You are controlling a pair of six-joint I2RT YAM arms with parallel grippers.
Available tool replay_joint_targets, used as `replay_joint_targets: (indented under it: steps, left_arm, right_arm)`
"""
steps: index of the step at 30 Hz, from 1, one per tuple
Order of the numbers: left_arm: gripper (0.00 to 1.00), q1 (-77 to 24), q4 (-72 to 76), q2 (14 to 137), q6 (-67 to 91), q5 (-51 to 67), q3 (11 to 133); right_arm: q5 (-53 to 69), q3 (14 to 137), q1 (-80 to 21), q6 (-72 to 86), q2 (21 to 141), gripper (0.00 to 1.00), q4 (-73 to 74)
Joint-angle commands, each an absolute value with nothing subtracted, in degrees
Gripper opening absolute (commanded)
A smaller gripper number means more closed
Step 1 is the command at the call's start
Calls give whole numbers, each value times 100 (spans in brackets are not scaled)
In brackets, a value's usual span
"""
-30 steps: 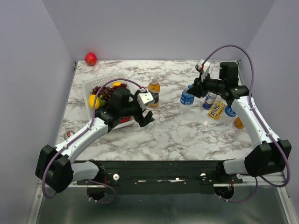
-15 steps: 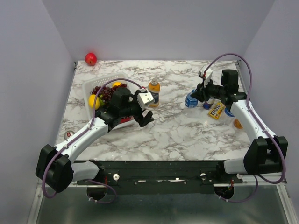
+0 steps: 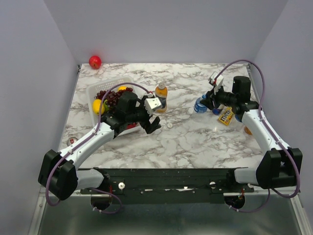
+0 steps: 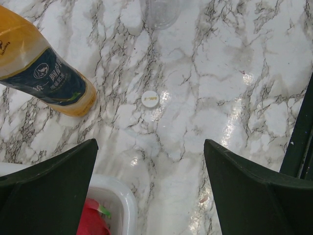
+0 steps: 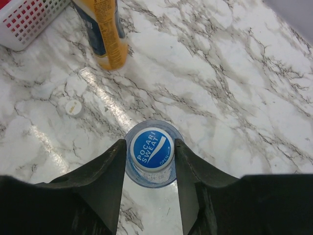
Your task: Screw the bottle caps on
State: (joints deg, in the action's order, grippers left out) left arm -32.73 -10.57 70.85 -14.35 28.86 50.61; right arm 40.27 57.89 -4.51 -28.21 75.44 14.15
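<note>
The left gripper (image 3: 153,116) was held well above the marble table (image 3: 195,142) with its jaws spread wide and nothing between them; in the left wrist view its two dark fingers (image 4: 49,181) were seen far apart at the lower corners. A white cap (image 4: 150,99) was seen lying loose on the marble between them, touching nothing; the tall orange bottle (image 4: 44,73) with the dark label was seen standing at 10 o'clock from that cap, and the base of a clear bottle (image 4: 160,12) at 12 o'clock. A corner of the white basket (image 4: 117,196) was seen at 7 o'clock.

The right gripper (image 5: 150,144) was brought down over the clear bottle, which was stood at about 3 o'clock of the table's middle in the top view; a blue cap (image 5: 151,148) was seated on the bottle's neck, and the fingers (image 5: 105,171) were set close at its 9 and 3 o'clock sides; whether the cap was pinched or merely flanked could not be told. A yellow sweet bag (image 3: 225,116) was seen lying just beside, at 4 o'clock from the bottle.
</note>
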Motion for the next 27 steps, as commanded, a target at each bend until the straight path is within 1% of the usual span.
replay_joint_targets:
  steps: [1, 7, 10, 14, 16, 17, 23, 27]
  left_arm:
    - [99, -3261, -1029, 7102, -1441, 2804, 5115]
    - [99, -3261, -976, 7102, -1433, 2830, 5080]
    - [99, -3261, -958, 7101, -1424, 2848, 5063]
    - [99, -3261, -923, 7093, -1406, 2865, 5036]
    - [99, -3261, -914, 7084, -1406, 2874, 5027]
    - [99, -3261, -923, 7075, -1406, 2874, 5019]
    - [99, -3261, -949, 7005, -1432, 2751, 4966]
    - [99, -3217, -1089, 6908, -1547, 2655, 4992]
  right_arm:
    - [3920, 5704, -422, -2892, 7392, 54, 1301]
    - [3894, 5730, -422, -2857, 7400, 57, 1309]
    - [3876, 5757, -431, -2839, 7418, 61, 1301]
    - [3806, 5792, -431, -2813, 7444, 72, 1310]
    - [3832, 5862, -431, -2830, 7427, 75, 1301]
    - [3841, 5906, -422, -2821, 7418, 78, 1309]
    - [4034, 6564, -422, -2549, 7514, 82, 1292]
    - [4254, 6889, -492, -1927, 7681, 86, 828]
